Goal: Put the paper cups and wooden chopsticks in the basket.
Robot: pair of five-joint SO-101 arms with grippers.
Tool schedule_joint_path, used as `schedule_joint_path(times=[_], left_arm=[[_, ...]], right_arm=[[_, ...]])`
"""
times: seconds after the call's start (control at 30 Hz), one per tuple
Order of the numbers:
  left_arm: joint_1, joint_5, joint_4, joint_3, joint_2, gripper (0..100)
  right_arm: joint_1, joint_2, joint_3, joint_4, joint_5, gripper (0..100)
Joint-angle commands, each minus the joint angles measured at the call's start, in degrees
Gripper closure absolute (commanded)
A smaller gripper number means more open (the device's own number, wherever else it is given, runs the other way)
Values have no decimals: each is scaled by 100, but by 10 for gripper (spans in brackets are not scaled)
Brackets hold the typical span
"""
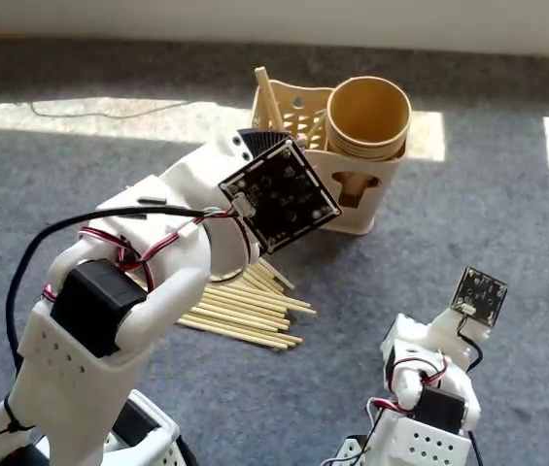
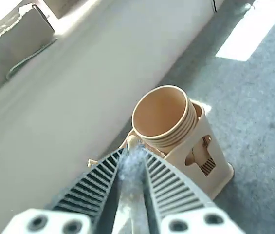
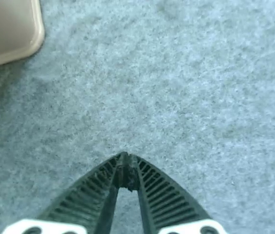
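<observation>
The basket [image 1: 357,189], pale and with cut-out sides, stood in the upper middle of the high view on the grey carpet [image 1: 517,223]. A nested stack of paper cups [image 1: 369,118] sat in its right half, mouths up and tipped a little toward the camera. One chopstick [image 1: 267,95] leaned upright at the basket's left corner.

The left arm [image 1: 109,311] rose from the lower left, its wrist camera board [image 1: 279,189] just in front of the basket's left side. In the left wrist view, the left gripper [image 2: 132,153] had its jaws drawn together at the tips, pointing at the basket [image 2: 208,151] and the cups [image 2: 164,117] just beyond. A small tan end showed at the tips; I could not tell whether it was pinched there.

The loose pile of wooden chopsticks [image 1: 250,309] lay flat on the carpet at centre frame, below the basket and beside the left arm.

The right arm [image 1: 429,388] sat in the lower right, well apart from both. The right gripper [image 3: 126,170] was clenched on nothing over bare carpet [image 3: 176,87].
</observation>
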Motion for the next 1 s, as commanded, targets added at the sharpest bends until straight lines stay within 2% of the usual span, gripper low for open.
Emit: schedule_joint_path(times=[0.0, 0.1, 0.27, 0.4, 0.5, 0.63, 0.7, 0.87, 0.97], left_arm=[[48, 185, -598, -277, -127, 994], [22, 668, -1099, -295, -136, 994], [22, 1037, -1477, -725, -347, 994], [-13, 1099, -1626, -840, -725, 994], [-303, 1108, -1802, -822, -892, 994], [-734, 1125, -2514, -418, -840, 994], [-927, 1582, -3051, -110, -778, 994], [-1429, 3446, -4229, 620, -637, 994], [-1684, 3842, -4633, 892, -497, 994]], right_arm=[[84, 31, 558, -136, -62, 993], [84, 31, 558, -136, -62, 993], [75, 31, 558, -171, -62, 993], [75, 31, 558, -171, -62, 993], [66, 31, 558, -171, -62, 993], [66, 31, 558, -180, -62, 993], [66, 31, 558, -180, -62, 993], [66, 31, 558, -180, -62, 993], [66, 31, 558, -171, -62, 993]])
